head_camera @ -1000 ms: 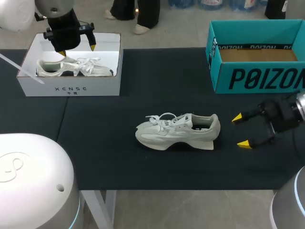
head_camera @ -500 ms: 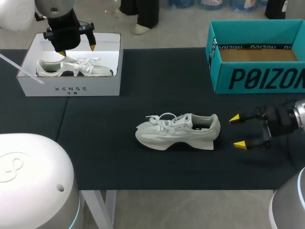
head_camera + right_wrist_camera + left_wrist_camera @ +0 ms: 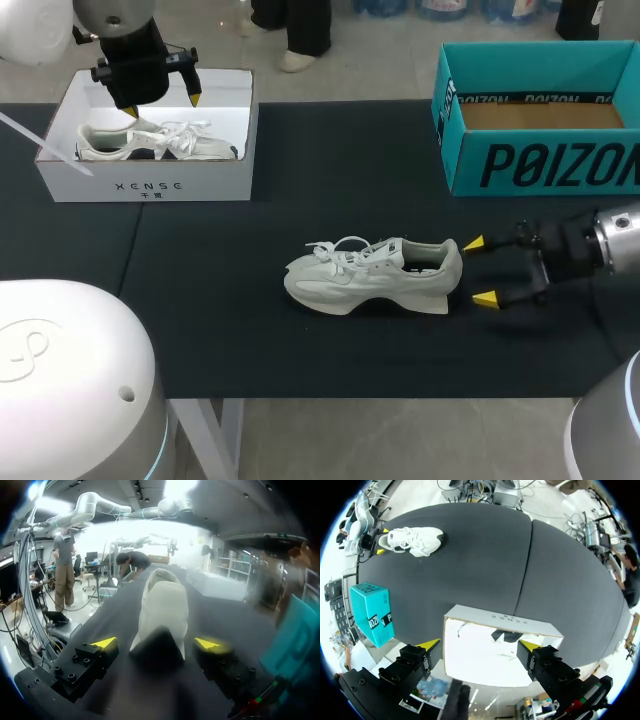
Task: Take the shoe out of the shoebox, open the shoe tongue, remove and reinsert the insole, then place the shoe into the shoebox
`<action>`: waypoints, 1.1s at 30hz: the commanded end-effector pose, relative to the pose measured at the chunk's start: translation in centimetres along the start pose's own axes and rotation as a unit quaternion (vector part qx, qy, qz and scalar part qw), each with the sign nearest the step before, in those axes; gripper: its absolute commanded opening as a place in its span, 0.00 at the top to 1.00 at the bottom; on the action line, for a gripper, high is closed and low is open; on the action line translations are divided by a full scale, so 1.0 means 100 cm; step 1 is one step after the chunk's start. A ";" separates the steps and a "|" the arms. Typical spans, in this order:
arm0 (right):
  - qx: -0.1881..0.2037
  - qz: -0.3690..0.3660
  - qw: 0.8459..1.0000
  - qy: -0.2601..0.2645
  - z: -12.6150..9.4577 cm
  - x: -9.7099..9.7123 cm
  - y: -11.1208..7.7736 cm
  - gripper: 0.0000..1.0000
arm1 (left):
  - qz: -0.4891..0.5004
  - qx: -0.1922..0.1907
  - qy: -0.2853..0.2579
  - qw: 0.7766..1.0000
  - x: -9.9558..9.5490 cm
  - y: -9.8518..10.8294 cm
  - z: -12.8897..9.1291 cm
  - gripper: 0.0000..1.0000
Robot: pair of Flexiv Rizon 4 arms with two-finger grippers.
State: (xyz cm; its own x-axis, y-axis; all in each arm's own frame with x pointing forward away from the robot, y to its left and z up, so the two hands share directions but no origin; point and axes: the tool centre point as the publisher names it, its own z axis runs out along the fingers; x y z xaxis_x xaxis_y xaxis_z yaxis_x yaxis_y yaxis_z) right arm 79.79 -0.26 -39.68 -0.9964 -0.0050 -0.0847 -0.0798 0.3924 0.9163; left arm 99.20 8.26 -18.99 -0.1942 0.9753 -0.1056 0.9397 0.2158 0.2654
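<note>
A pale grey-white shoe point(image 3: 375, 275) lies on its sole in the middle of the dark table, toe to the left. My right gripper point(image 3: 478, 270) is open just behind its heel, one yellow tip on either side. In the right wrist view the heel point(image 3: 162, 610) sits straight ahead of that gripper point(image 3: 156, 642), not touched. My left gripper point(image 3: 160, 100) hangs open above the white shoebox point(image 3: 150, 185), which holds a second white shoe point(image 3: 150, 142). From the left wrist the box point(image 3: 502, 625) lies under the open gripper point(image 3: 480, 644), its inside washed out.
A teal open box point(image 3: 540, 165) stands at the back right, close behind my right arm; it also shows as the teal box point(image 3: 372, 612) in the left wrist view. Bare dark mat stretches between the white shoebox and the shoe.
My right gripper has slid left along the table toward the shoe's heel, staying open. The left arm and both shoes have not moved.
</note>
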 end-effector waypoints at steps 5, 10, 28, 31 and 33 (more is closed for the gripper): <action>-0.007 0.001 1.000 0.008 0.019 -0.007 -0.004 0.00 | 0.001 0.000 0.001 1.000 0.000 0.000 0.000 0.00; -0.011 0.004 1.000 0.013 0.029 -0.010 -0.008 0.00 | 0.001 0.000 0.001 1.000 0.000 0.000 0.000 0.00; -0.008 0.020 1.000 0.022 0.053 -0.019 -0.012 0.00 | 0.001 0.000 0.001 1.000 0.000 0.000 0.000 0.00; -0.006 0.022 0.999 0.022 0.053 -0.019 -0.015 0.00 | 0.001 0.000 0.001 1.000 0.000 0.000 0.000 0.00; -0.006 0.026 0.999 0.021 0.054 -0.019 -0.017 0.00 | 0.001 0.000 0.001 1.000 0.000 0.000 0.000 0.00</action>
State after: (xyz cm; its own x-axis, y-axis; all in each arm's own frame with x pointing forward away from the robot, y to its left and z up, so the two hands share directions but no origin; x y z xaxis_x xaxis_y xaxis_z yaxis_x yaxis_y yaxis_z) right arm 81.64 3.81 -42.65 -0.9994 -0.0235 -0.0236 -0.0307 0.3806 0.9242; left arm 99.20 8.26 -18.99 -0.1942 0.9753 -0.1056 0.9396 0.2159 0.2654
